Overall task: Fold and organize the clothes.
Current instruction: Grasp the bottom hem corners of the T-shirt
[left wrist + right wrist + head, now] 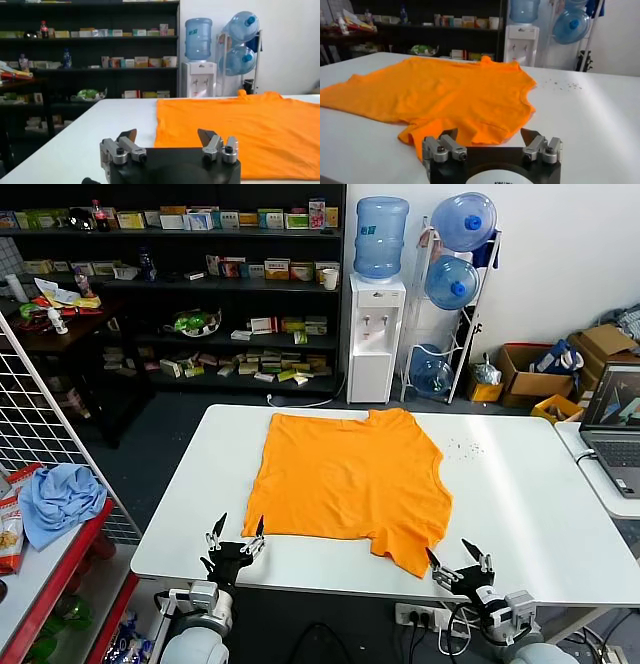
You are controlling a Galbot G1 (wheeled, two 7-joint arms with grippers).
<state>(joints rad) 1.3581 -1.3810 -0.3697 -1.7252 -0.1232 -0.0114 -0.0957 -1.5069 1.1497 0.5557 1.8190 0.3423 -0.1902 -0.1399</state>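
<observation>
Orange T-shirt (345, 479) spread flat on white desk (520, 484). Left hand (234, 536) and right hand (459, 562), fingers apart, hover empty at the desk's near edge.

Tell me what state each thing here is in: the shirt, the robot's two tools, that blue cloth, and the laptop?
orange T-shirt: spread flat on the white table, unfolded, plain side up, one sleeve rumpled near the right tool.
left tool: open, empty, at the table's near edge.
right tool: open, empty, at the near edge.
light blue cloth: crumpled on the red side shelf.
laptop: open, screen lit.
</observation>
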